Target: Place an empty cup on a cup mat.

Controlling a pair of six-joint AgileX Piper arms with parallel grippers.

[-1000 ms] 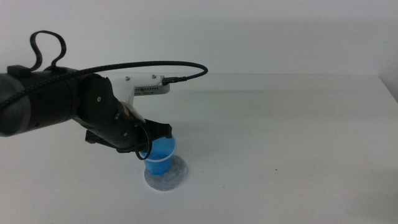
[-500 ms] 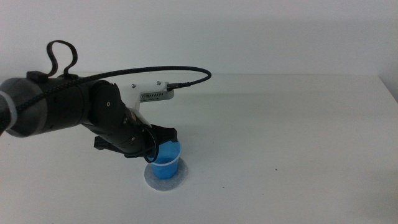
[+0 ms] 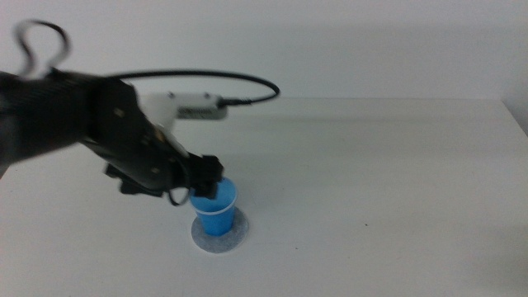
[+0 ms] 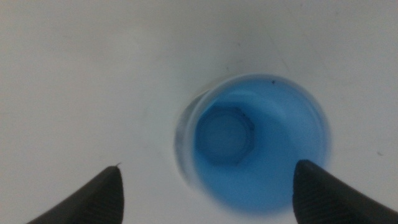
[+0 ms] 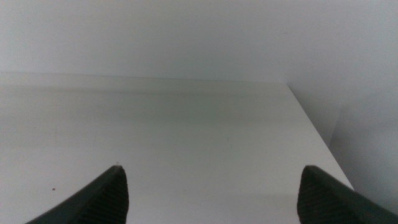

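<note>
The blue cup (image 3: 214, 209) stands upright on the round grey cup mat (image 3: 234, 237) at the table's front centre. My left gripper (image 3: 203, 176) hangs just above the cup's left rim, coming in from the left. In the left wrist view I look straight down into the empty cup (image 4: 255, 146). The left gripper (image 4: 211, 190) has its jaws spread wide, one on each side of the cup, gripping nothing. The mat is almost wholly hidden under the cup there. My right gripper (image 5: 214, 190) is open and empty over bare table, out of the middle view.
The white table (image 3: 388, 165) runs wide to the right of the cup and behind it. Its right edge (image 5: 314, 134) shows in the right wrist view. The left arm's black cable (image 3: 247, 82) arcs above the table.
The left arm has risen slightly and is blurred with motion. The cup stays standing on the mat.
</note>
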